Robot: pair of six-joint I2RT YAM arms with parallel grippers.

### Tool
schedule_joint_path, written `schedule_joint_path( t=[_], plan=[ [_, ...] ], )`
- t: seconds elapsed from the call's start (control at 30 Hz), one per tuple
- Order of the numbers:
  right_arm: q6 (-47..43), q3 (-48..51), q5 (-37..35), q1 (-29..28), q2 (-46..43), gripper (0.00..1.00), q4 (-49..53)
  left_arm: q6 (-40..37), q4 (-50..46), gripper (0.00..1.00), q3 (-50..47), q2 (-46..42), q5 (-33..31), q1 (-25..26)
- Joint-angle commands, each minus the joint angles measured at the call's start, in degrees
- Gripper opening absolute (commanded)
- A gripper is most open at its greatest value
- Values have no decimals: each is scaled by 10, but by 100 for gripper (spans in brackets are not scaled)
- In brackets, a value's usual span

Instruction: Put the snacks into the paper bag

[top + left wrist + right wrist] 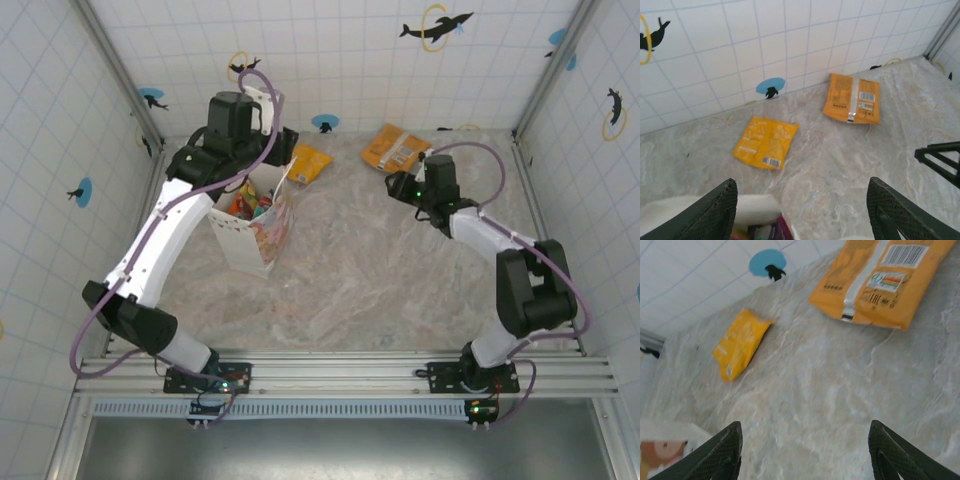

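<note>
A yellow packet (765,142) and a larger orange packet (852,97) lie flat on the surface (380,280) beyond the paper bag (255,240); left hand (800,215), above the bag, and right hand (800,455) both gape empty; the light, slippery foil likely pinches best at an edge seam.

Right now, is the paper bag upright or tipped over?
Upright: the paper bag stands on its base, mouth facing up, colourful packets visible inside.
</note>
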State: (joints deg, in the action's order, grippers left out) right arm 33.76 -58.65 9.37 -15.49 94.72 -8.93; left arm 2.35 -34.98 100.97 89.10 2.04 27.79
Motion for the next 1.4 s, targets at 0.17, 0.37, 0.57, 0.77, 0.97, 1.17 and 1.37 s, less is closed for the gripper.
schedule_joint_path(
  t=[0.17, 0.37, 0.57, 0.77, 0.97, 1.17, 1.37],
  plan=[
    [37, -114, 34, 34, 124, 65, -47, 26, 136, 71, 33, 57, 126, 0],
    [56, -179, 41, 65, 202, 65, -36, 22, 175, 71, 67, 105, 96, 42],
    [71, -249, 59, 96, 272, 65, -17, -24, 146, 71, 115, 179, 2, 110],
    [88, -301, 70, 113, 331, 65, -12, -24, 152, 71, 123, 225, -10, 132],
    [110, -359, 86, 121, 398, 63, -9, -8, 152, 71, 123, 247, 3, 134],
    [134, -409, 92, 123, 447, 62, -14, 3, 156, 71, 123, 258, 15, 135],
    [169, -425, 104, 125, 480, 57, -53, 11, 159, 70, 122, 266, 27, 137]
  ],
)
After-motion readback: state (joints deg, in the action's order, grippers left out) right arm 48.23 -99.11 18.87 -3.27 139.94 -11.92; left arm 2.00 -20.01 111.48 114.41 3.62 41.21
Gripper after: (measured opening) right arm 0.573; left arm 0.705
